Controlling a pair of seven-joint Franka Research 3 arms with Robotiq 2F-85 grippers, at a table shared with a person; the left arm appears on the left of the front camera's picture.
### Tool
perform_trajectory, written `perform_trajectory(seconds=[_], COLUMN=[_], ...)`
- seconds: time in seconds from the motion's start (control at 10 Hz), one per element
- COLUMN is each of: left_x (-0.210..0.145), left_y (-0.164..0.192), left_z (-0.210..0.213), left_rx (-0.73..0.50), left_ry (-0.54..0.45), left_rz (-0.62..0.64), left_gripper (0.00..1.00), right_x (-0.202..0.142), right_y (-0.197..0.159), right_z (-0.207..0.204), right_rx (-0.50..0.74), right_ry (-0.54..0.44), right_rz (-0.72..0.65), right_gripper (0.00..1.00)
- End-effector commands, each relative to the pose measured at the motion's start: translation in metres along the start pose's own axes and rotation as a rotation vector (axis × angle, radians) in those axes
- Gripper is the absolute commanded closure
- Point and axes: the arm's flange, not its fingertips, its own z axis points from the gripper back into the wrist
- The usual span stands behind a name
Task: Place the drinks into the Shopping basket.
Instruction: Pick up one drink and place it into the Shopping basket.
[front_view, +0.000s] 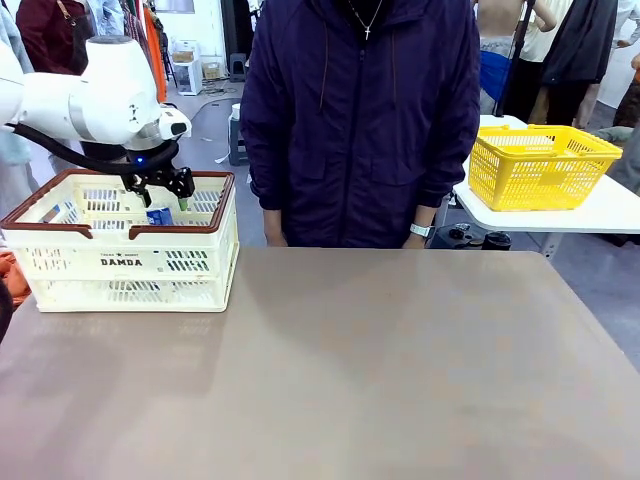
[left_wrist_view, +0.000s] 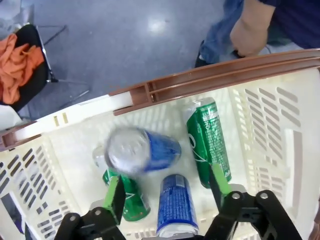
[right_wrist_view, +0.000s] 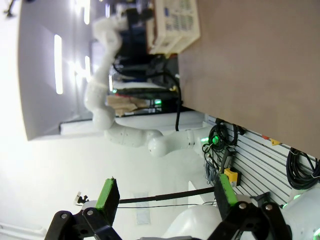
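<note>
Left jaws (left_wrist_view: 167, 192): spread wide, nothing between the green pads, poised above the Shopping basket (front_view: 125, 262) at your left end of the surface (front_view: 340, 380).

Blue can, blurred (left_wrist_view: 142, 150): below and ahead of the jaws, silver top toward the camera; apparently falling or tipping, though you cannot tell for sure.

Second blue can (left_wrist_view: 175, 202): lying on the basket floor directly beneath the jaws.

Green can (left_wrist_view: 209, 142): lying near one pad, close to the slotted wall.

Another green can (left_wrist_view: 127, 192): lying beside the other pad, partly under the blurred blue one.

Right jaws (right_wrist_view: 167, 197): spread, empty, aimed away from the basket.

Handling advice: judged from here, the drop is about done. Keep the left jaws spread and lift straight up, clear of the brown rim (left_wrist_view: 200, 80), before swinging away. No further cans stand on the surface.
</note>
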Motion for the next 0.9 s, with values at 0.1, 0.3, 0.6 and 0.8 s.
perform_trajectory(seconds=[0.1, 0.3, 0.6, 0.8], left_x=[0.000, -0.007, -0.057, -0.116], left_y=[0.006, 0.013, 0.054, 0.108], left_z=[0.011, 0.032, 0.121, 0.168], left_rx=[0.007, -0.047, -0.296, -0.516], left_ry=[-0.018, -0.031, -0.052, -0.033], left_rz=[0.025, 0.014, -0.034, -0.133], left_gripper=[0.00, 0.00, 0.00, 0.00], right_x=[0.000, 0.000, 0.000, 0.000], right_y=[0.006, 0.006, 0.006, 0.006], right_z=[0.002, 0.002, 0.002, 0.002], right_rx=[0.009, 0.009, 0.009, 0.009], right_ry=[-0.002, -0.002, -0.002, -0.002], right_rz=[0.003, 0.003, 0.003, 0.003], right_gripper=[0.00, 0.00, 0.00, 0.00])
